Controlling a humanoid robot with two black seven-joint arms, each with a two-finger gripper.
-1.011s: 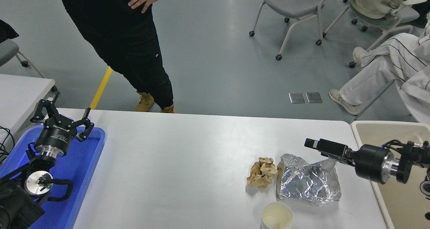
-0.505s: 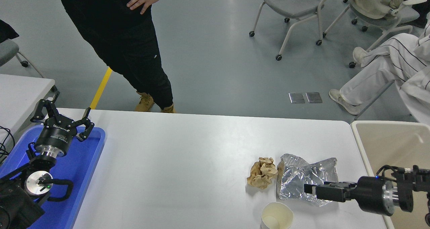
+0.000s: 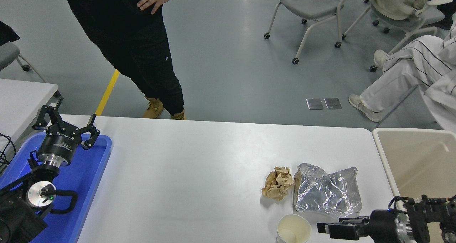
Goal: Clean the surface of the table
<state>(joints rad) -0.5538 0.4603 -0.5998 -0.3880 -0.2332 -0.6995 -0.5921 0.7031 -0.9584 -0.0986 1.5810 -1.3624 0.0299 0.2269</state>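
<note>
Right claw (image 3: 322,228), fingers edge-on so we cannot tell their spread, sits beside the cup (image 3: 294,229); we might tip it off the table (image 3: 199,171).

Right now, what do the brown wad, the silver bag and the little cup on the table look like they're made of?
The brown wad looks like crumpled kraft paper: matte tan with soft folds. The silver bag looks like metallised plastic film or foil: shiny, with sharp mirror-like creases. The cup looks like paper, matte off-white with a thin rim; any coating can't be told.
</note>
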